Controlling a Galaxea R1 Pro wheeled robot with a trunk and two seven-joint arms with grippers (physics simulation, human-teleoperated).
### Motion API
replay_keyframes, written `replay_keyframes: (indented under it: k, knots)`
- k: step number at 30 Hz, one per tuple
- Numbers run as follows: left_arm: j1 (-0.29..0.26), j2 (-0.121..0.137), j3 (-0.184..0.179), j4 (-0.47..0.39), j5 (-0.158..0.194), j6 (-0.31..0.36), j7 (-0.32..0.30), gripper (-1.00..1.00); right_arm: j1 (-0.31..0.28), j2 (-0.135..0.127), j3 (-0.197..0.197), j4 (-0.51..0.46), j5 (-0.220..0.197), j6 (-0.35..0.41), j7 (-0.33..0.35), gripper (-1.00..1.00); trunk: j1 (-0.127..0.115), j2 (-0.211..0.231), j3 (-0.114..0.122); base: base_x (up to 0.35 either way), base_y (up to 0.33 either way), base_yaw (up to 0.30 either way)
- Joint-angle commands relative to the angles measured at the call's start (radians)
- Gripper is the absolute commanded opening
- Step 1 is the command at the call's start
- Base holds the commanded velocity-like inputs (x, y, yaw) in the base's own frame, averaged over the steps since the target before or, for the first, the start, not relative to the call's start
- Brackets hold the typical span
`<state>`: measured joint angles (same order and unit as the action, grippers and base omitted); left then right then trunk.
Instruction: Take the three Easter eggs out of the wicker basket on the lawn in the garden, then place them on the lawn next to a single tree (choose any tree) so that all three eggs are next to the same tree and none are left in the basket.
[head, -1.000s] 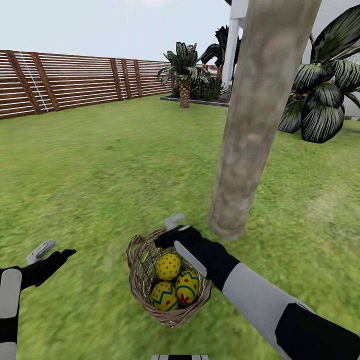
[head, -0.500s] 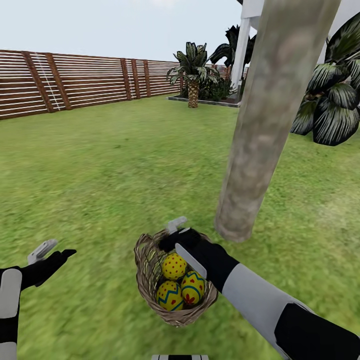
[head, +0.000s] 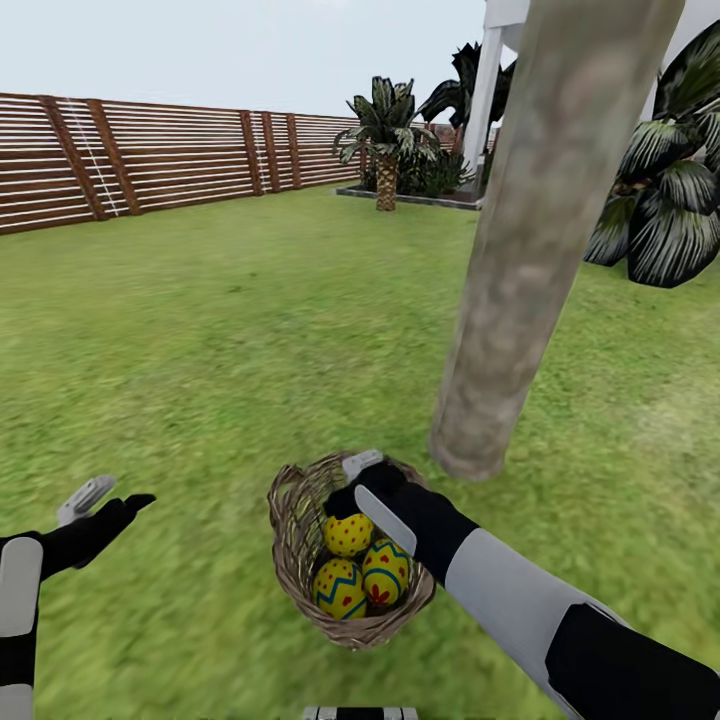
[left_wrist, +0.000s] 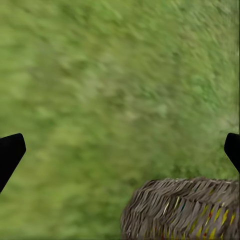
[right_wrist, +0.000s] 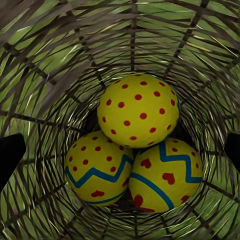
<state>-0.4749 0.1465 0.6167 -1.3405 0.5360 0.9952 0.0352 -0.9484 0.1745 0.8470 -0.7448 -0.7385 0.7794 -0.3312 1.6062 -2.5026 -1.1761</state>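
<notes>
The wicker basket (head: 300, 560) rests on the lawn (head: 200, 350) just in front of the tree (head: 520, 250), whose grey-beige trunk stands a basket's width away. Three yellow Easter eggs lie inside: a red-dotted egg (head: 347, 533) (right_wrist: 137, 110), a zigzag egg (head: 338, 588) (right_wrist: 95, 172) and a zigzag egg with red marks (head: 385, 572) (right_wrist: 165, 175). My right gripper (head: 352, 485) (right_wrist: 120, 150) hangs open over the basket's mouth, just above the dotted egg, its fingertips (right_wrist: 10, 155) wide apart. Left of the basket, my left gripper (head: 110, 500) is open and empty, with the basket (left_wrist: 185, 210) in its wrist view.
A brown slat fence (head: 150, 160) bounds the lawn at the far left. A small palm (head: 385, 150) and a white house post (head: 483, 90) stand at the back. A low dark broad-leaved plant (head: 670, 200) grows right of the trunk. Open grass stretches left and right of the tree.
The view shifted a little to the left early on. My right gripper has come down lower over the basket's mouth, closer to the dotted egg. The left arm has barely moved.
</notes>
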Motion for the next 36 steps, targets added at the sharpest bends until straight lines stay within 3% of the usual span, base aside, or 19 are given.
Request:
replay_keyframes:
  k: [1, 14, 36]
  knots:
    - [-0.001, 0.0, 0.001, 0.0, 0.007, 0.005, -0.006, 1.0, -0.001, 0.0, 0.003, -0.001, -0.01, 0.001, -0.009, 1.0, 0.0, -0.001, -0.005, 0.0, 0.0, 0.0]
    - [-0.001, 0.003, 0.0, 0.003, 0.009, 0.005, -0.023, 1.0, -0.001, 0.0, 0.002, -0.017, 0.001, 0.003, -0.01, 1.0, 0.006, -0.004, -0.056, 0.0, 0.0, 0.0]
    - [-0.001, 0.005, 0.0, 0.004, 0.009, 0.005, -0.024, 1.0, -0.004, 0.0, -0.002, -0.012, -0.005, 0.003, -0.01, 1.0, 0.016, -0.009, -0.176, 0.0, 0.0, 0.0]
